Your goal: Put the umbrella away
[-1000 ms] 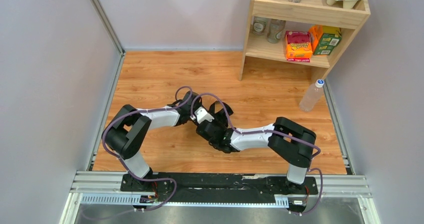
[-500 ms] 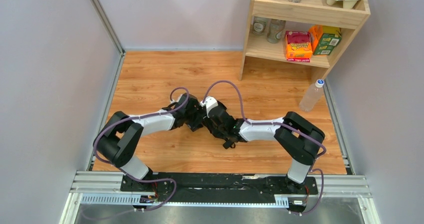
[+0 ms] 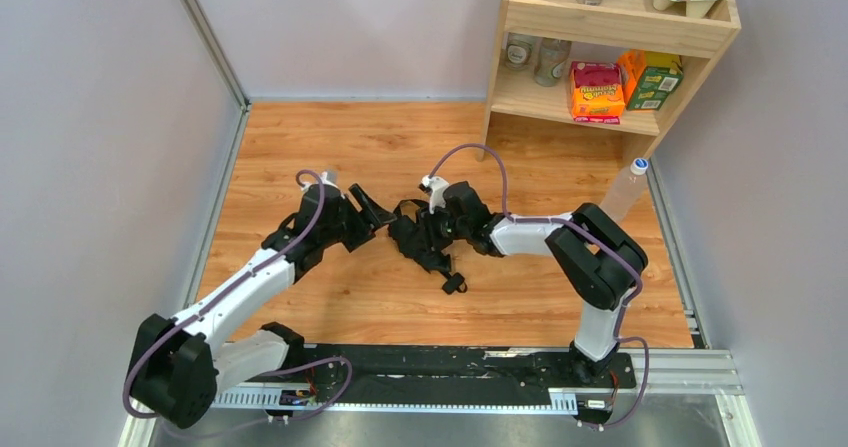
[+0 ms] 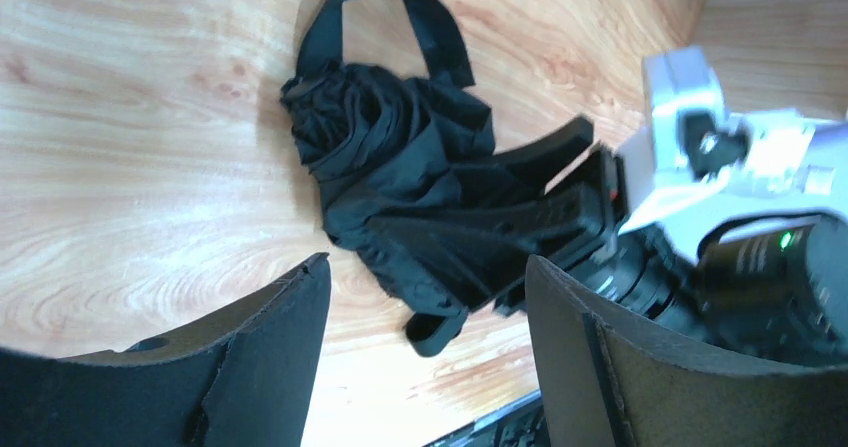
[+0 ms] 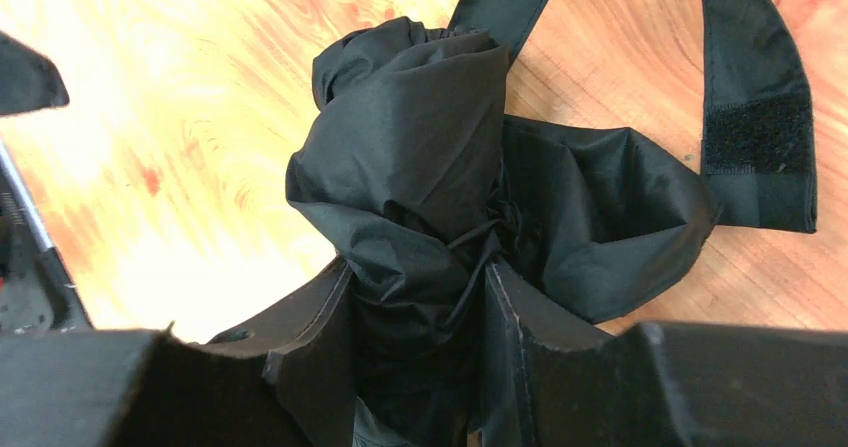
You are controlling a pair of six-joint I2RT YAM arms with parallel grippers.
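The umbrella [image 3: 412,235] is a crumpled black fabric bundle on the wooden floor at mid-table. My right gripper [image 3: 432,229] is shut on it from the right. In the right wrist view the fabric [image 5: 420,137] bunches between the two fingers [image 5: 320,327], and a strap with a velcro patch [image 5: 757,132] trails to the right. My left gripper [image 3: 368,210] stands open just left of the bundle, apart from it. The left wrist view shows the umbrella [image 4: 400,167] beyond the wide-spread fingers [image 4: 270,337], with nothing between them. A small black end piece [image 3: 455,284] hangs toward the near side.
A wooden shelf [image 3: 600,27] at the back right carries boxes, jars and cups. A clear water bottle [image 3: 622,189] stands on the floor by its right leg. Grey walls close in the left and back sides. A metal rail [image 3: 440,367] runs along the near edge.
The left gripper has opened and drawn back to the left, away from the umbrella. The right gripper has stayed about in place on the bundle.
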